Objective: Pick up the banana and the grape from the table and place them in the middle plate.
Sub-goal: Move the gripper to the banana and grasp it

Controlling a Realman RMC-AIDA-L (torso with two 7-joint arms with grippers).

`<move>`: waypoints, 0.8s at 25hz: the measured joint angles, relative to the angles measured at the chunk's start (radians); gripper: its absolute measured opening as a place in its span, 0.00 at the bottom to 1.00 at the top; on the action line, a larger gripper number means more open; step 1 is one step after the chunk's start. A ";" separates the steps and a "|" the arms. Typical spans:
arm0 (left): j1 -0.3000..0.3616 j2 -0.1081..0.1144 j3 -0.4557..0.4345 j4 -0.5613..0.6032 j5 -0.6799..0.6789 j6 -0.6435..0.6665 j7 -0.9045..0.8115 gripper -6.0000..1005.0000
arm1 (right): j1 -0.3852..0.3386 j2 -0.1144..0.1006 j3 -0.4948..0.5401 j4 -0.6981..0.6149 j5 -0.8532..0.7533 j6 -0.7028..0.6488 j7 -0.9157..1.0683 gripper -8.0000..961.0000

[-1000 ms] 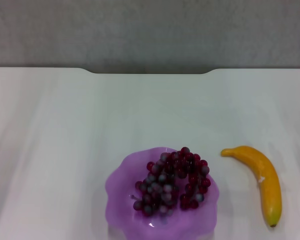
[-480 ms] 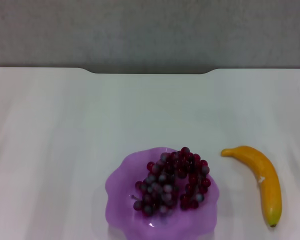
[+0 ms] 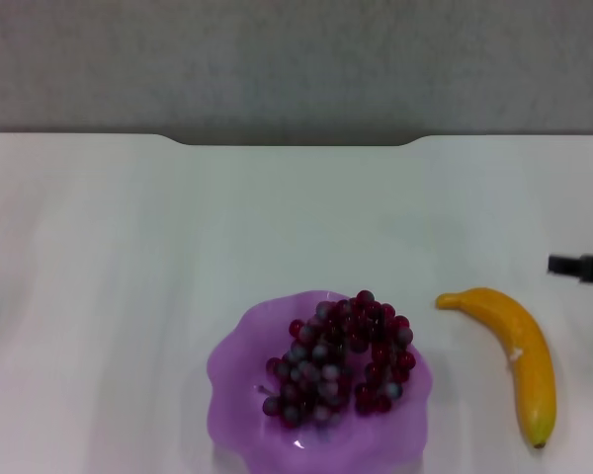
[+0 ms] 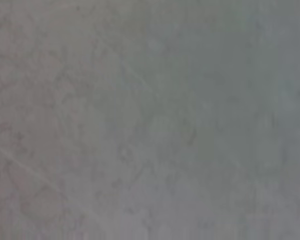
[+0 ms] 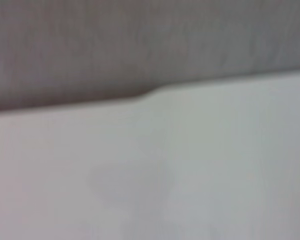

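In the head view the grape [image 3: 341, 360], a dark red-purple bunch, lies inside the purple middle plate [image 3: 237, 380] near the table's front edge. The yellow-orange banana [image 3: 519, 355] lies on the white table [image 3: 178, 237] to the right of the plate, its greenish tip toward the front. A black tip of my right gripper [image 3: 580, 267] pokes in from the right edge, just beyond the banana's far end and apart from it. My left gripper is out of view. The right wrist view shows only bare table [image 5: 190, 175] and its notched far edge.
A grey wall [image 3: 296, 59] rises behind the table's notched far edge [image 3: 296, 143]. The left wrist view shows only a plain grey surface [image 4: 150, 120].
My right gripper has come into the head view from the right edge, moving left and toward the banana. The grape, plate and banana have not moved.
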 joint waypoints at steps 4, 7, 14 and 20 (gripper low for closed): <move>0.000 -0.026 -0.028 -0.031 0.000 -0.046 0.068 0.88 | 0.083 -0.001 0.017 0.116 -0.056 0.038 -0.002 0.59; -0.002 -0.036 -0.040 -0.034 0.000 -0.053 0.082 0.88 | 0.147 -0.001 0.018 0.214 -0.084 0.038 -0.012 0.59; -0.012 -0.040 -0.042 -0.037 0.000 -0.091 0.091 0.88 | 0.236 0.000 0.011 0.330 -0.091 0.033 -0.062 0.59; -0.012 -0.046 -0.047 -0.040 0.000 -0.092 0.105 0.88 | 0.252 0.001 0.004 0.340 -0.092 0.036 -0.077 0.59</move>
